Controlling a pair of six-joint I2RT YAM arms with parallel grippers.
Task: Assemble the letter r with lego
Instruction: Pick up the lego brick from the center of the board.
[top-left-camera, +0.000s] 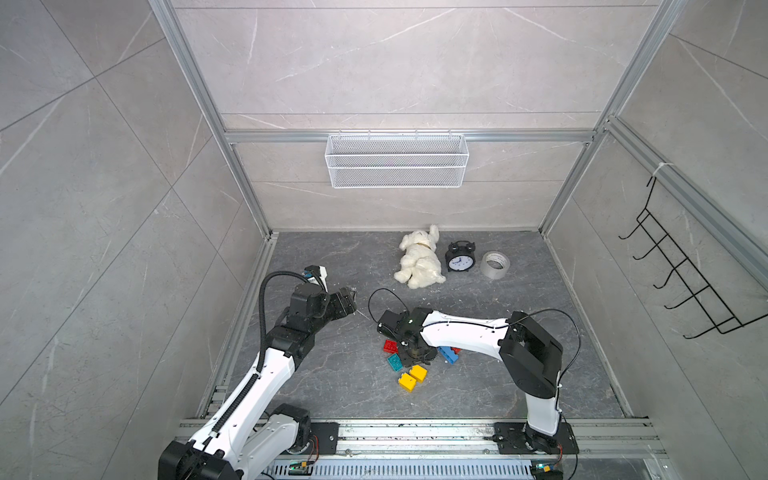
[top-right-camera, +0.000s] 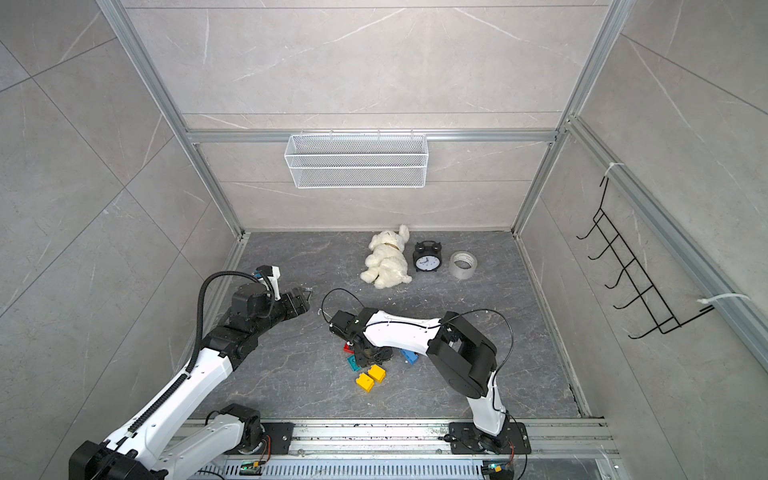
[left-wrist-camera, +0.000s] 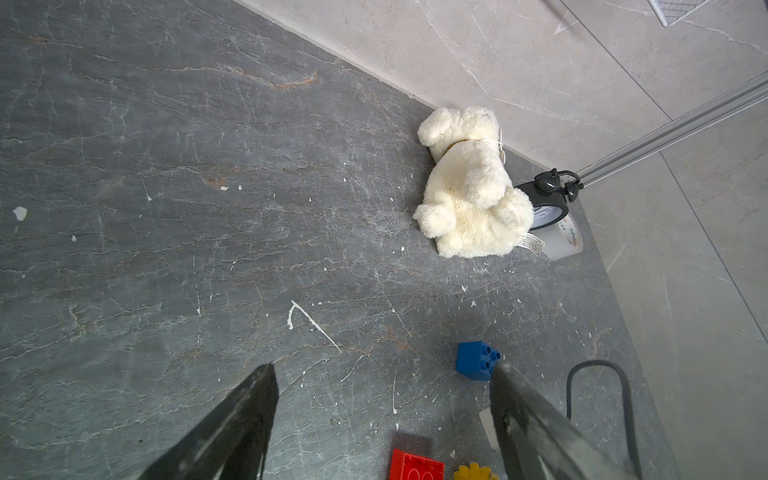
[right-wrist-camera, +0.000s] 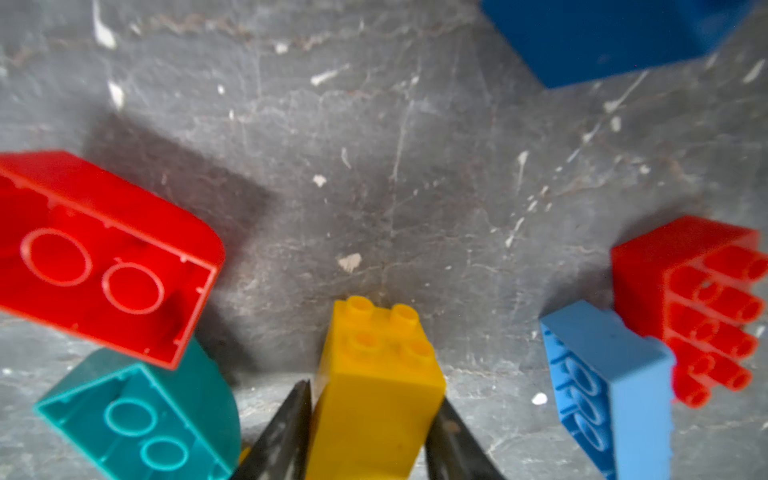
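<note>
Your right claw (right-wrist-camera: 374, 392) pinches a yellow brick (right-wrist-camera: 374, 349) on the dark, white-flecked marble floor (top-left-camera: 332, 386). The other bricks (top-left-camera: 407, 381) lie scattered close around it, well in front of the plush (top-left-camera: 419, 259). Left of that plush your left claw (left-wrist-camera: 384, 365) gapes wide and empty, and pale tiled walls (top-left-camera: 395, 62) close the room in

Both top views: bright, even overhead light, soft shadows on floor (top-left-camera: 332, 395), no glare; wide-angle lens bends frame rails (top-left-camera: 197, 79) twd edges. Left wrist: sharp, white plush (left-wrist-camera: 469, 187) nearly blown out. Right wrist: v. close, soft focus; yellow brick (right-wrist-camera: 374, 374) & blue brick (right-wrist-camera: 602, 37) blurred, red brick (right-wrist-camera: 104, 257) throws 1 dark shadow.
</note>
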